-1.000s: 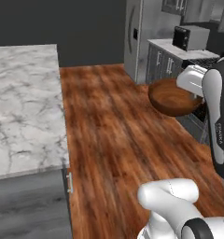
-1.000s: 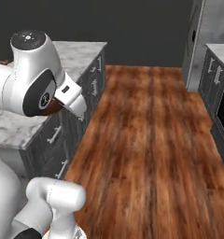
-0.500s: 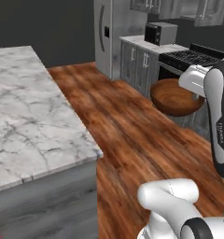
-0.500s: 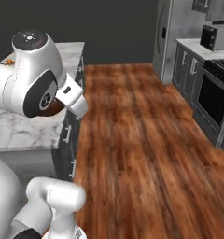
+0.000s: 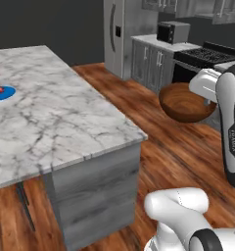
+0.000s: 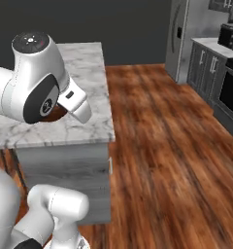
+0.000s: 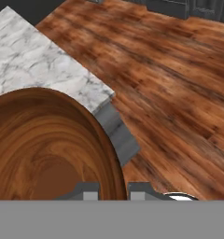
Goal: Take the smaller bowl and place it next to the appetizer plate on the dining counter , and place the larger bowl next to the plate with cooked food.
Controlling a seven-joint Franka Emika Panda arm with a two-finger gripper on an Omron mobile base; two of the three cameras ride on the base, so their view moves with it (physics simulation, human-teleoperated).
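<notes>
Small bowl (image 5: 187, 103) carried in air over the wood floor, well right of the bench (image 5: 56, 122). Tool (image 7: 113, 189) pinching its rim, fingers close together. Bowl roughly level, mouth facing up; round, no long axis.

Risks: rim-only pinch could slip as the base drives; bowl could clip the bench corner on approach. Blue plate (image 5: 2, 92) sits far left; appetizer plate not made out.
</notes>
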